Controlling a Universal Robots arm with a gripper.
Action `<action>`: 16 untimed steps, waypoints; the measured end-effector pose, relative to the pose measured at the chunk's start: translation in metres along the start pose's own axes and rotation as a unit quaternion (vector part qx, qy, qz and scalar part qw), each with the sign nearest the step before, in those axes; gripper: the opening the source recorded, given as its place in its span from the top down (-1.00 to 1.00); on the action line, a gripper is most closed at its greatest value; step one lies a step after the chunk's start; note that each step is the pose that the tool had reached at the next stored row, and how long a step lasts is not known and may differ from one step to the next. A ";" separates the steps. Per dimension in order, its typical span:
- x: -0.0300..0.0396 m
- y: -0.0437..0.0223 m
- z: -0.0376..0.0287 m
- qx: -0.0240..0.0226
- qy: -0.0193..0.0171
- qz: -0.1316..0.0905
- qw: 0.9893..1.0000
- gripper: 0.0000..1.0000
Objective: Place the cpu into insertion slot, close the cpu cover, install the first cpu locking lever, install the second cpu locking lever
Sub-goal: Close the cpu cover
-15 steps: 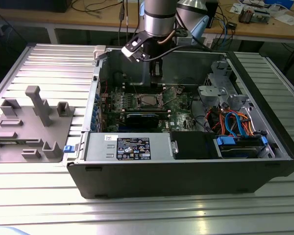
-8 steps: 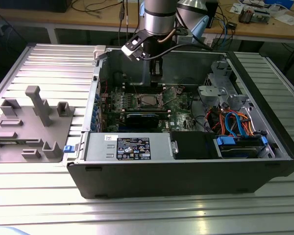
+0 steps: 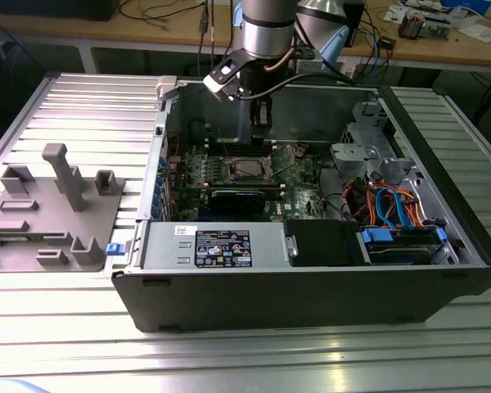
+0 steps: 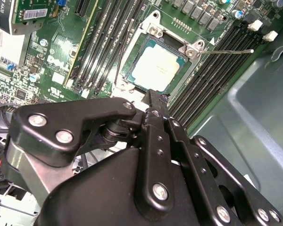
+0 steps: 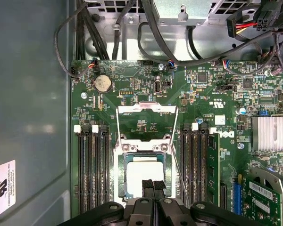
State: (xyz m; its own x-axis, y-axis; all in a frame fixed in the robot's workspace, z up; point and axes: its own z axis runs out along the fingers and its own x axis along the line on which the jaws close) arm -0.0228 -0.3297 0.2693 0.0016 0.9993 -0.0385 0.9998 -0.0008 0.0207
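Arm reaching down into case [image 3: 311, 286], tool [image 5: 153, 184] closed, empty, over cpu [image 5: 142, 170]

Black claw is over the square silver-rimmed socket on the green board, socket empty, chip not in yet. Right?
Not empty: the small square silver-topped cpu already lies in the square silver-rimmed insertion slot on the green circuit board, as both wrist views show. The black claw is over it, as you said.

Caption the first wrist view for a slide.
Gripper close over the cpu, which sits in the insertion slot; cpu cover open.
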 end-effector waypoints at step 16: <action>0.0000 0.0094 0.0002 0.000 0.000 0.000 1.000 0.79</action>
State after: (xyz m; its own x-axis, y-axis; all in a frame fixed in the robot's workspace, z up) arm -0.0134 -0.3297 0.2693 0.0016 0.9992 -0.0388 0.9998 -0.0008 0.0207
